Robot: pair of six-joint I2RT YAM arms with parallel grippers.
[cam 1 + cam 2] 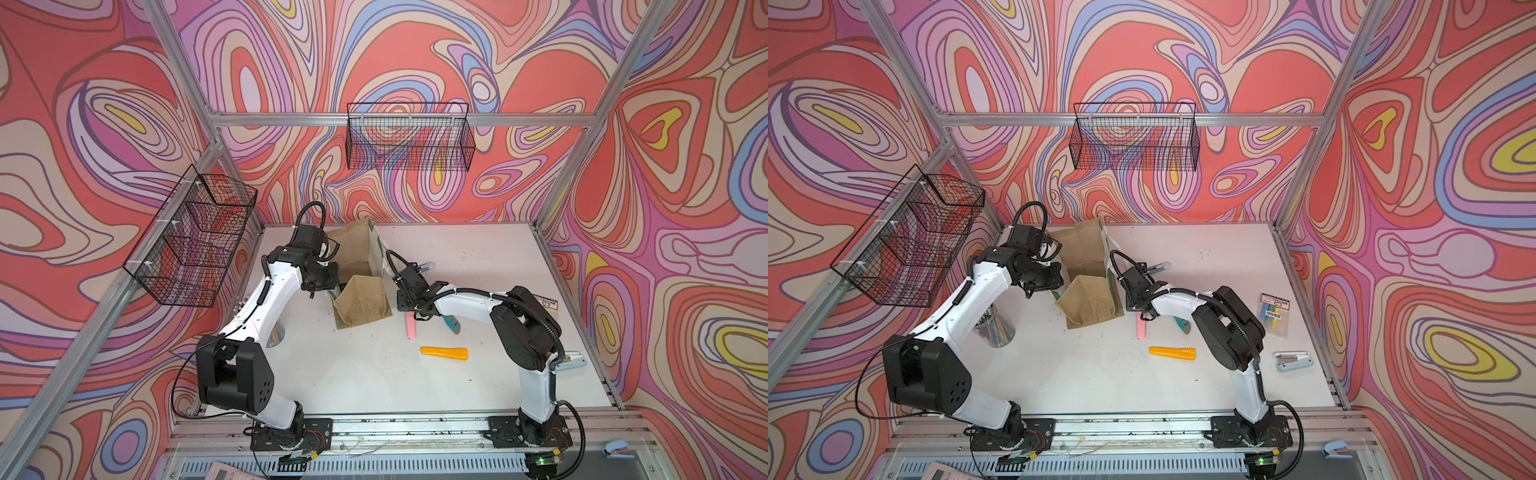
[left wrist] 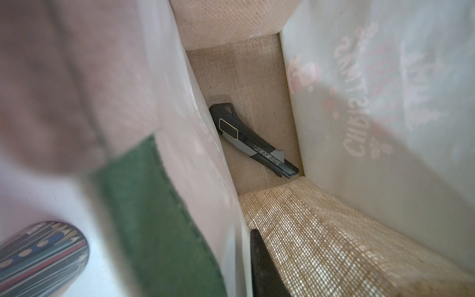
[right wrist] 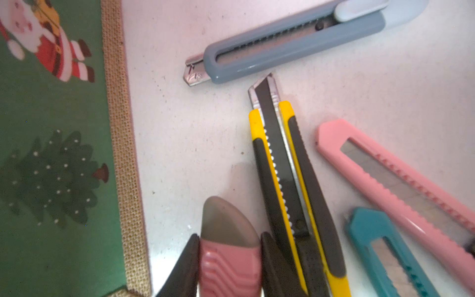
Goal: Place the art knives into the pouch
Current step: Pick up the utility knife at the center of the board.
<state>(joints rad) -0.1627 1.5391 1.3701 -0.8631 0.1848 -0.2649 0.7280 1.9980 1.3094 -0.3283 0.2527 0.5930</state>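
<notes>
Seven knives are counted: one pink-grey knife (image 3: 228, 259) is pinched by the right tool (image 3: 228, 243) beside the pouch (image 3: 51, 115), one black knife (image 2: 252, 141) is seen inside it, and five more knives (image 3: 290, 43) (image 3: 282, 180) (image 3: 398, 180) (image 3: 380, 246) (image 1: 444, 353) are seen on the white bench (image 1: 374, 382). The left tool (image 1: 332, 286) is mostly shut. Two baskets (image 1: 409, 137) (image 1: 191, 241) are hung on swirled walls (image 1: 685, 208).

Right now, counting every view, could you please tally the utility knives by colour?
Grey-blue knife: 1
Yellow-and-black knife: 1
Pink knife: 1
Teal knife: 1
Orange knife: 1
Black knife, inside the pouch: 1
Pink-and-grey knife, in the right gripper: 1
Total: 7
</notes>
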